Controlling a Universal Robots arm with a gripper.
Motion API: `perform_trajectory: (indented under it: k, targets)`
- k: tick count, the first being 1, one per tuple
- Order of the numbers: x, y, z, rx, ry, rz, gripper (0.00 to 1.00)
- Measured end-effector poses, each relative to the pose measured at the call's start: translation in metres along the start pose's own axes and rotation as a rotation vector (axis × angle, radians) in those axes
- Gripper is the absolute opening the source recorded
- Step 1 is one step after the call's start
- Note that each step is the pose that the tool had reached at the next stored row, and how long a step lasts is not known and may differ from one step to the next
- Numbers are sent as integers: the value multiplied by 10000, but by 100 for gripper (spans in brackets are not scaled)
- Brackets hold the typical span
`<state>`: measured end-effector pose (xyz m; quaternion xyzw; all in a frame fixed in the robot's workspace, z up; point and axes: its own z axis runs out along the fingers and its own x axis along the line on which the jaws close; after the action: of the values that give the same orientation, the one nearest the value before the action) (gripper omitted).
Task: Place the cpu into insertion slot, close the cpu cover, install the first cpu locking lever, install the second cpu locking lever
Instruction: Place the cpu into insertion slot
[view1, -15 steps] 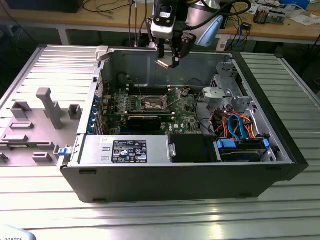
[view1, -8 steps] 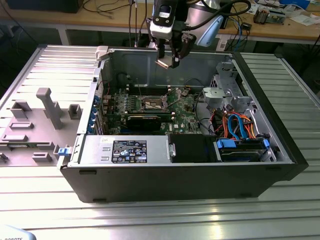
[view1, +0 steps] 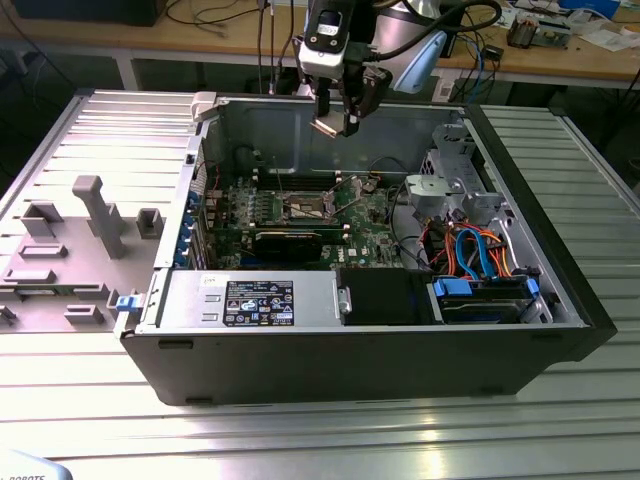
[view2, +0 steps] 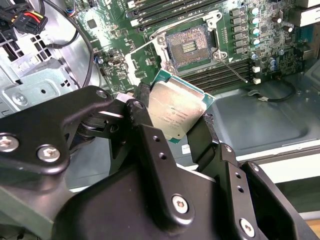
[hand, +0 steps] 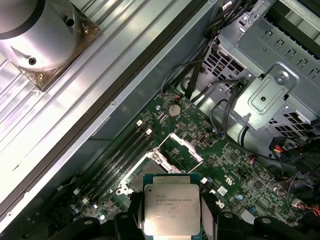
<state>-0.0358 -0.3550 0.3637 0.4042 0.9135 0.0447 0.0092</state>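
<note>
Open case (view1: 350, 352): 1 cpu (view2: 176, 111), 2 fingers (view2: 150, 150)

cpu (view2: 176, 111) lower corner hidden behind hand (view2: 175, 120) | insertion slot (hand: 145, 170) partly hidden behind cpu

1. Bright, even room light from above; white glare washes the ribbed tabletop (view1: 90, 400) at the exterior view's left.
2. The computer case (view1: 260, 130) throws soft shadow over its green board (view1: 300, 205).
3. In both wrist views the cpu (view2: 175, 112) (hand: 171, 207) gleams, its metal top evenly lit.
4. The silver arm housing (hand: 35, 35) flares pale.
</note>
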Motion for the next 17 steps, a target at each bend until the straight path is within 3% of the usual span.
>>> perform_trajectory:
  k: [17]
  targets:
    - [0, 0, 0, -8, -34, 386, 55]
